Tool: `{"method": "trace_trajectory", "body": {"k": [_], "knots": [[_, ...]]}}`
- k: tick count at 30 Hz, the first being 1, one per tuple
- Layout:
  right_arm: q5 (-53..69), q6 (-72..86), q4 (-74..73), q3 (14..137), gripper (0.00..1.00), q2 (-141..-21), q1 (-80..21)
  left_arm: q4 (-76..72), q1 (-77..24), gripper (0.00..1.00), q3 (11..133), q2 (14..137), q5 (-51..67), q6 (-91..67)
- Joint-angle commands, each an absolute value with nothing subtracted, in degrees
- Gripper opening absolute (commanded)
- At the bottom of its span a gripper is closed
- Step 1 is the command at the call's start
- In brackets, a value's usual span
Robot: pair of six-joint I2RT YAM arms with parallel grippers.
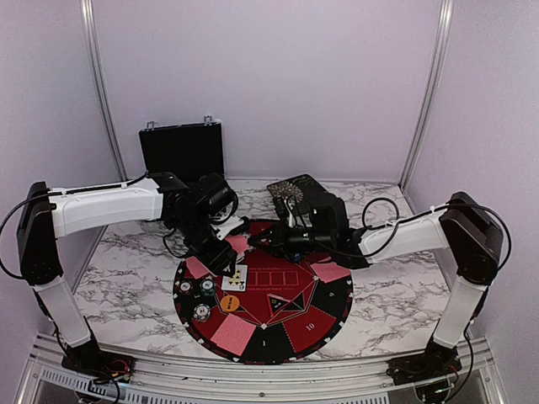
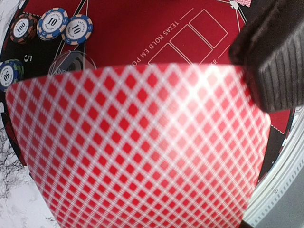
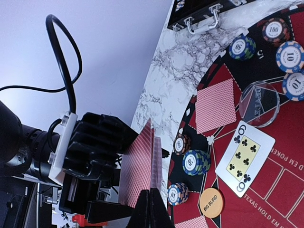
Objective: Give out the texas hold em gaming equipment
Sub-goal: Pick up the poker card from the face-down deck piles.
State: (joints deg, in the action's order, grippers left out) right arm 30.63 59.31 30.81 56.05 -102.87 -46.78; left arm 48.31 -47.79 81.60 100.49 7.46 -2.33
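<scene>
Dealing step, by the look of it. Left end effector point(image 3: 124, 156) was clamped on the deck point(image 3: 137, 173), holding it on edge above the upper-left part of the mat point(image 1: 290, 328). In its own wrist view a red diamond back filled most of the frame, with one ribbed pad at the right. Right end effector point(image 3: 153, 209) was closed, fingers together at the deck's lower edge. It looked pinched on a single card point(image 3: 152, 180), but I couldn't tell for sure that only one was caught. Already on the mat: dealt cards point(image 3: 216, 105) face down at several seats, a six of clubs point(image 3: 244, 159) face up near the centre boxes, chips point(image 3: 196, 161) in small stacks along the left rim, a clear disc point(image 3: 259, 104) just beside the six, and an orange disc point(image 3: 210, 203) marked big blind. My read is the deal was partway done. The next move calls for the right arm to draw the card straight off the deck without dragging its neighbours while the left keeps its grip. Then carry it to a seat that lacks one and lay it flat, back up, clear of the chips. Main risk: two cards coming off together.
</scene>
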Motion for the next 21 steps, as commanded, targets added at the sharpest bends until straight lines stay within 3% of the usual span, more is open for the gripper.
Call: {"method": "trace_trajectory", "body": {"k": [1,21], "knots": [[31.6,60.7,33.8,55.2,0.00,-100.6,-45.4,49.7,-47.6,0.34,83.1,100.3,7.2,-2.0],[33.0,63.2,38.0,50.9,0.00,-96.7,-43.5,49.7,-47.7,0.34,82.8,100.1,6.9,-2.0]]}}
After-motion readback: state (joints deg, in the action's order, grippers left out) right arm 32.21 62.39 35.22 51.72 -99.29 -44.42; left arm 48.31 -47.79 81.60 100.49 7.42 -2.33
